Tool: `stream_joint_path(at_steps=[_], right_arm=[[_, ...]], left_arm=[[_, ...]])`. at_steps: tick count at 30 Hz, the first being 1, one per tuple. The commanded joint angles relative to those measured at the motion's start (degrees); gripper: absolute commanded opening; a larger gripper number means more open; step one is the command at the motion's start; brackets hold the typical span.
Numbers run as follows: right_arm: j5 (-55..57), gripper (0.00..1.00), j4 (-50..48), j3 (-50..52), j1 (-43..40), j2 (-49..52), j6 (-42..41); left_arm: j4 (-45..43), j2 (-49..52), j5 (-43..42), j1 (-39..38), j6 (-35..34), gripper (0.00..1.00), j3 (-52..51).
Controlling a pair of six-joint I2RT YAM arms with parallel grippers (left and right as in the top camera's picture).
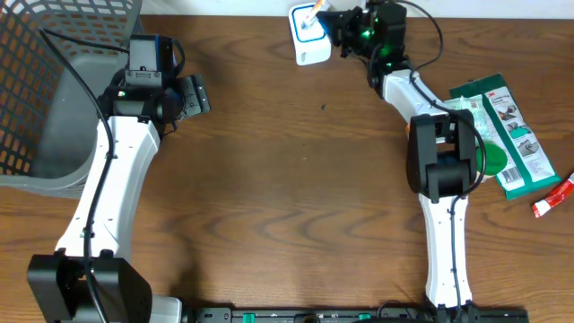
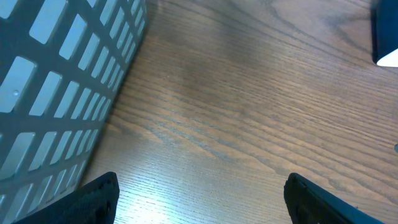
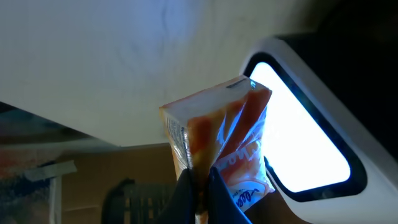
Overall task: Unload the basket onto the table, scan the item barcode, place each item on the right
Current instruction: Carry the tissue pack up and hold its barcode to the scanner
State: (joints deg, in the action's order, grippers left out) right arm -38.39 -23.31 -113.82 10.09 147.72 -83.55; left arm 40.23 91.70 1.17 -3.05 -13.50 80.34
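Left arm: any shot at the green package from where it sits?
Probably not. The green package lies far to the right, beyond the right arm, which stands in between; the left gripper hangs open by the basket on the opposite side.

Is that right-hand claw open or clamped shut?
Shut. In the wrist view the right gripper pinches the orange packet by its lower edge.

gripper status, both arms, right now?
left gripper: jaws open, holding nothing.
right gripper: jaws shut on the orange packet.
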Motion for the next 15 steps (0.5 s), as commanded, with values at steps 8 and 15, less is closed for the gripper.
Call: stream_joint_path(at_steps=[8, 15], right_arm=[[1.6, 0.01, 0.4, -0.2, 1.0, 0.5, 0.5], [-3.0, 0.01, -0.3, -0.2, 0.4, 0.2, 0.5]], left_arm=[[0.0, -1.1, -0.5, 0.1, -0.5, 0.86, 1.4], [0.0, -1.1, -0.5, 0.2, -0.5, 0.86, 1.4]])
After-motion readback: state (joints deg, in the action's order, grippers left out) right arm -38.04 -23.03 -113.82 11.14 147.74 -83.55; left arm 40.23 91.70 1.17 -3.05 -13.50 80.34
